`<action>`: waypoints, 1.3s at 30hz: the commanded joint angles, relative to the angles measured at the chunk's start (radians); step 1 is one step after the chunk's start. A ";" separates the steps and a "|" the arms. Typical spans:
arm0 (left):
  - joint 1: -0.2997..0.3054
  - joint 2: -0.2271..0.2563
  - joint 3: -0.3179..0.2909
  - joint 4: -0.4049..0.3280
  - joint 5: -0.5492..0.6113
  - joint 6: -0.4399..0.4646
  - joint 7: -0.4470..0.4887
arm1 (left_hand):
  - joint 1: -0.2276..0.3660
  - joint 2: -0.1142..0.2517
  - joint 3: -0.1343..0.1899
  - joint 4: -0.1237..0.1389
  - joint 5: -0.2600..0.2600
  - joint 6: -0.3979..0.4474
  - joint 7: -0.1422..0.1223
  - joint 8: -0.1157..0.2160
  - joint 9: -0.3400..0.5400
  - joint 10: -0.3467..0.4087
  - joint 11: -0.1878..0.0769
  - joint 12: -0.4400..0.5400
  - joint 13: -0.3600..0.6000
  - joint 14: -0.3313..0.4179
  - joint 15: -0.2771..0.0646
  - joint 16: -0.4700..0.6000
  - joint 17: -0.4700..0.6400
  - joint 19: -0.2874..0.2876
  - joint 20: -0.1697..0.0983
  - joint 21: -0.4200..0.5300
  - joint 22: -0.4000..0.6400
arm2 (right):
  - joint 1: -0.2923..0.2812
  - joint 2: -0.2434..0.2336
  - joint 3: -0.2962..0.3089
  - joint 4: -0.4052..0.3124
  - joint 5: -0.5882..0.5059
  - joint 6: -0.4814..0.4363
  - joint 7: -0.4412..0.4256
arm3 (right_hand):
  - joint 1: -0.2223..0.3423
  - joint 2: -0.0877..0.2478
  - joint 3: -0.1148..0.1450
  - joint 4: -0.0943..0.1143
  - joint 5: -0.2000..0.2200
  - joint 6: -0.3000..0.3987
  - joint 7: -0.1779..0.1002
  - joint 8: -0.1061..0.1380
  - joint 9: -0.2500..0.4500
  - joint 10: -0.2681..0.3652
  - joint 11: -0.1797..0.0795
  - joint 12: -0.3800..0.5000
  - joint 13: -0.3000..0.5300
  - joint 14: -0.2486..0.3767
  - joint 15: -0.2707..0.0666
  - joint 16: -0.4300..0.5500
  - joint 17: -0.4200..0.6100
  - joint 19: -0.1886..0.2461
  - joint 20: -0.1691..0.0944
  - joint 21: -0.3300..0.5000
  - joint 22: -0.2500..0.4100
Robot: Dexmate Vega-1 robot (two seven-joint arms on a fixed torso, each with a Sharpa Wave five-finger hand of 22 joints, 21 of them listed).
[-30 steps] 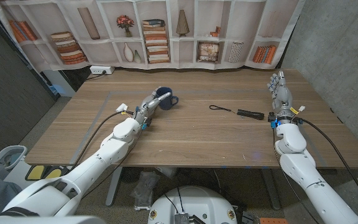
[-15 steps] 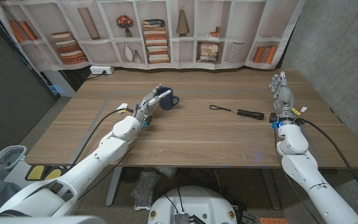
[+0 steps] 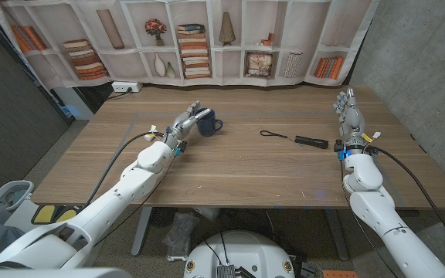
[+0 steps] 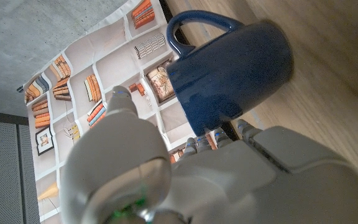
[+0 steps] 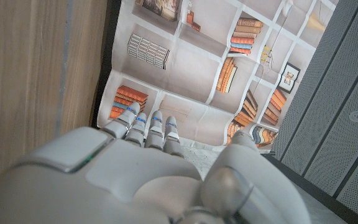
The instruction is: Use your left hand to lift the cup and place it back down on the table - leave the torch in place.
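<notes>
My left hand (image 3: 184,124) is open beside the body of the cup (image 3: 206,123). In the left wrist view the fingers (image 4: 219,138) reach under the blue wall, with the thumb on the side away from the handle, but I don't read it as a hold on the cup itself. The base is resting on the worktop (image 3: 230,174).

The cup (image 4: 229,68) looks like glazed ceramic: stiff, moderately heavy for its size, smooth enough to slip, and liable to chip if set down hard. I judge the body the right place to hold it. The handle is a thin loop that would let it swing.

In the head view it sits upright, its mouth turned up. The handle sticks out on the side away from my hand, toward the torch (image 3: 311,142).

The torch lies well apart from the cup, on the far side from my left arm. Its black barrel runs roughly along the worktop's width, and a thin cord loop trails from the end nearer the cup.

My right hand (image 3: 349,116) is beyond the torch, near it but not touching, fingers apart and extended, holding nothing.
</notes>
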 commanded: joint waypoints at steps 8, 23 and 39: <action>-0.031 0.037 -0.012 -0.047 0.013 0.019 -0.008 | -0.007 0.001 -0.006 0.001 0.005 0.009 0.000 0.011 0.001 -0.020 0.010 0.008 0.002 -0.018 0.007 0.010 0.005 -0.049 0.000 0.008 0.001 | 0.001 0.013 -0.007 -0.004 -0.016 0.006 -0.026 | 0.001 0.014 0.000 0.000 0.002 0.002 0.011 0.000 0.004 0.000 0.002 -0.001 0.003 0.000 -0.002 -0.001 0.006 0.002 -0.009 -0.002 0.003; -0.036 0.080 -0.013 -0.136 0.048 0.061 0.007 | -0.009 0.003 -0.008 0.003 0.006 0.014 0.000 0.013 0.000 -0.016 0.011 0.011 0.002 -0.013 0.007 0.012 0.004 -0.049 0.001 0.009 0.001 | -0.011 0.001 -0.007 -0.021 -0.019 0.001 -0.032 | 0.001 0.015 -0.001 -0.001 0.002 0.004 0.011 0.001 0.004 0.000 0.005 0.000 0.003 -0.008 -0.006 -0.004 0.006 0.002 -0.014 -0.006 0.003; 0.011 0.144 -0.056 -0.269 0.066 0.090 0.061 | -0.011 0.006 -0.010 0.004 0.007 0.031 0.007 0.018 0.000 -0.004 0.020 0.016 0.001 0.001 0.009 0.016 0.003 -0.043 0.002 0.011 0.000 | -0.026 -0.017 -0.011 -0.053 -0.021 -0.023 -0.036 | 0.002 0.017 -0.001 -0.002 0.001 0.005 0.012 0.002 0.004 0.000 0.007 0.000 0.003 -0.008 -0.007 -0.003 0.005 0.002 -0.015 -0.009 0.003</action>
